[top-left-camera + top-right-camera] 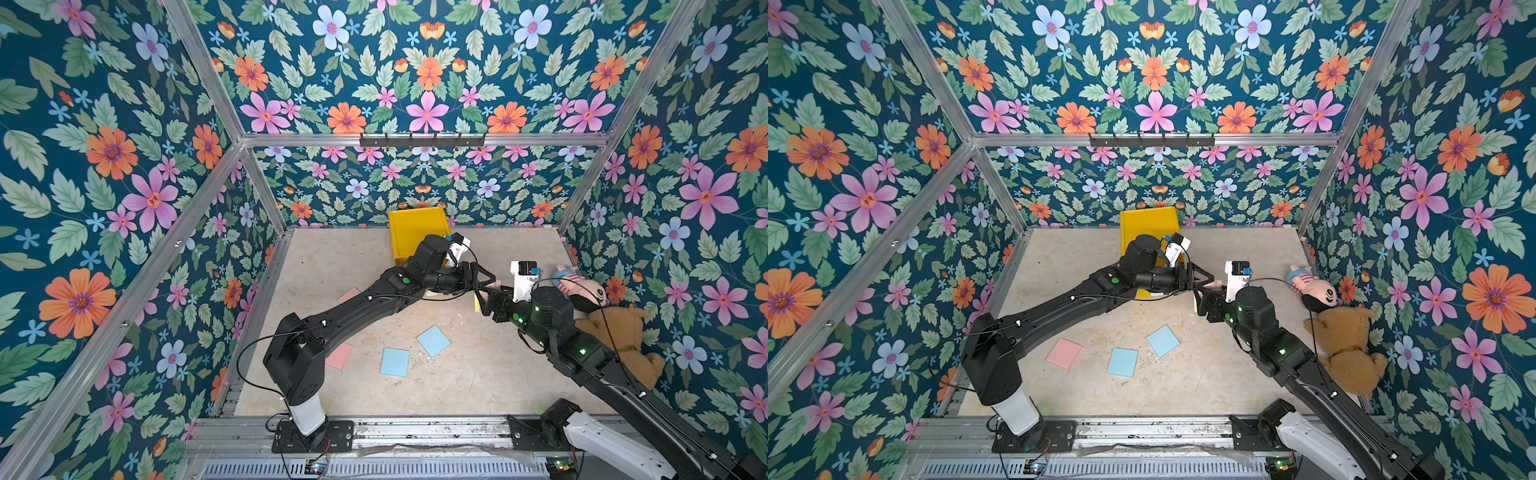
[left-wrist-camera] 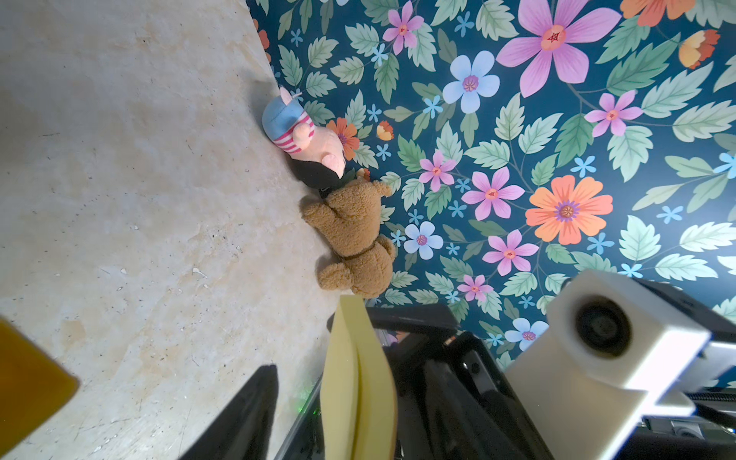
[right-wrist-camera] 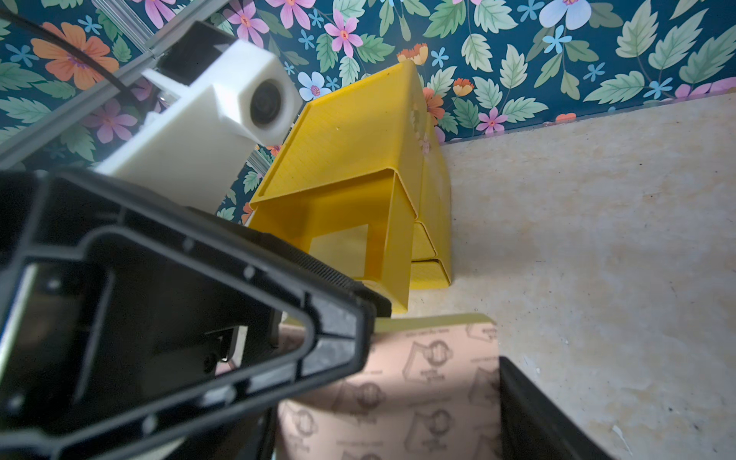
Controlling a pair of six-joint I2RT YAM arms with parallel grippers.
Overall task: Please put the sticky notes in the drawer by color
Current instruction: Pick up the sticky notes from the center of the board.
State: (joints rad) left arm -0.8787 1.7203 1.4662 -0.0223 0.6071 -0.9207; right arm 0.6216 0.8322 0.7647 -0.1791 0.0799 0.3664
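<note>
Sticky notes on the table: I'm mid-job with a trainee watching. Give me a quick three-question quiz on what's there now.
1. How many blue notes can you see lying flat on the table?
2. True or false: the right tool holds a blue note.
3. Where on the table are the plush toys? A front edge; B right edge; C middle.
Key: 1 two; 2 false, it holds a yellow note; 3 B.
</note>
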